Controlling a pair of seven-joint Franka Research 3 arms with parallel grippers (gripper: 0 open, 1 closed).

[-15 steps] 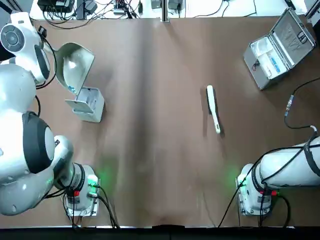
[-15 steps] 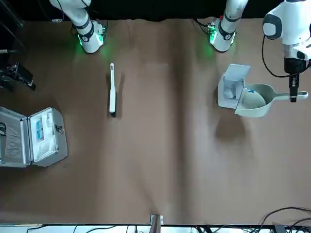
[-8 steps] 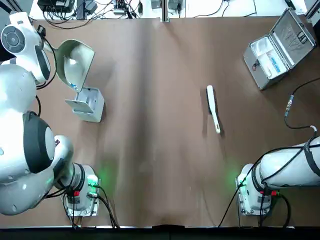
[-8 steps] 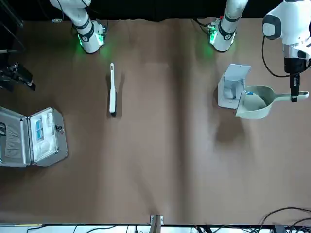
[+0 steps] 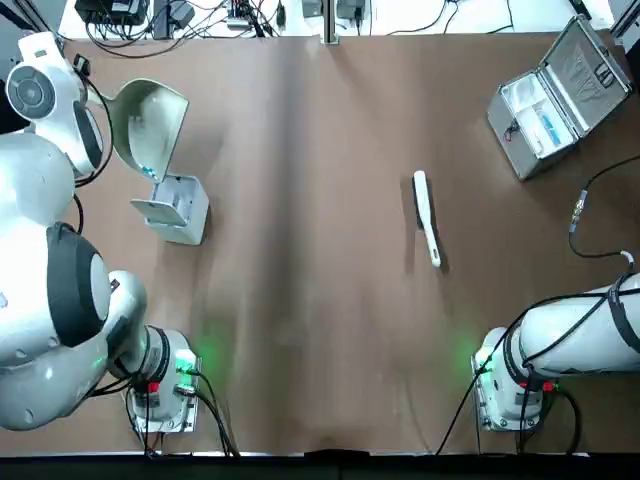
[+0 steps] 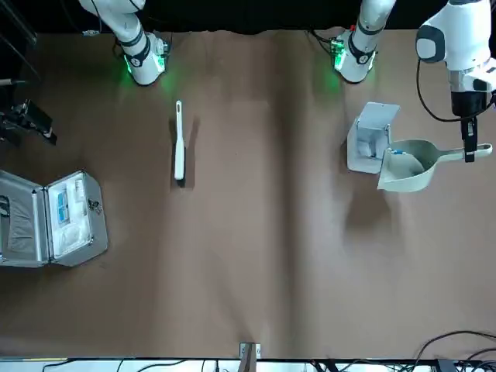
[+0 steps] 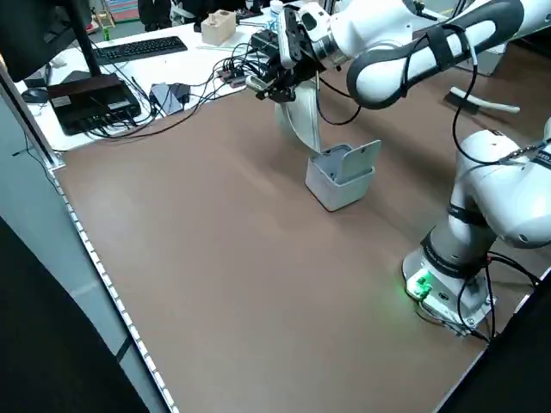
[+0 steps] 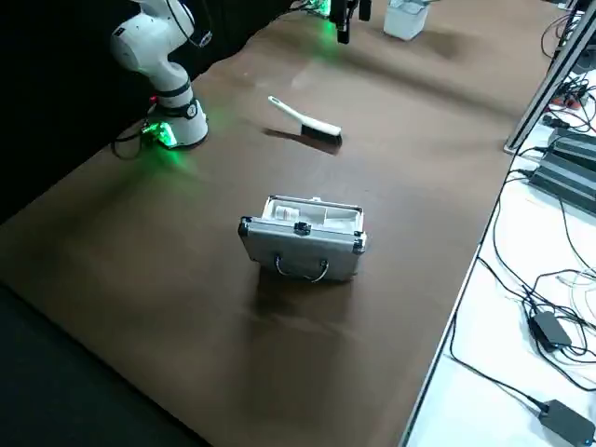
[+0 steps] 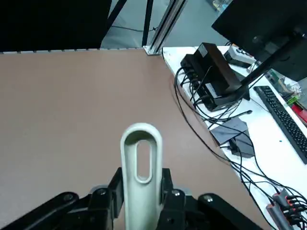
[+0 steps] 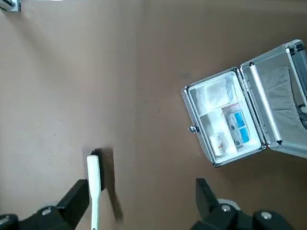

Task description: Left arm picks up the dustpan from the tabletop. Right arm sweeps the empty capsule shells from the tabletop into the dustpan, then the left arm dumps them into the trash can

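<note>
The left gripper point(image 9: 139, 211) is clamped on the thin handle of the dustpan point(image 6: 407, 164), its two dark fingers point(image 9: 114, 194) pressed against either side of the handle's looped end. It holds the pan up off the tabletop point(image 5: 320, 300) near the far left corner, tilted so the wide scoop hangs mouth-down over the trash can point(image 5: 172, 207); in the front view the lip of the scoop sits right at the can's open top, just beside the raised flip lid. A small blue bit shows at the scoop's lower lip, where it meets the can; the empty capsule shells themselves are too small to tell in any view. The trash can stands on the tabletop a little in from the left edge. The right gripper point(image 10: 139, 211) is spread wide and holds nothing, raised high over the right side of the tabletop, looking down on the brush point(image 5: 427, 217), which lies flat right of the middle, well apart from everything else. The silver case point(image 5: 562, 95) sits with its lid up at the far right corner. The whole middle of the tabletop, from the near edge to the far edge, is bare brown surface between the can and the brush. Beyond the far left corner, off the tabletop, lie cables point(image 7: 198, 95) and a keyboard point(image 7: 142, 49) on a white bench
</note>
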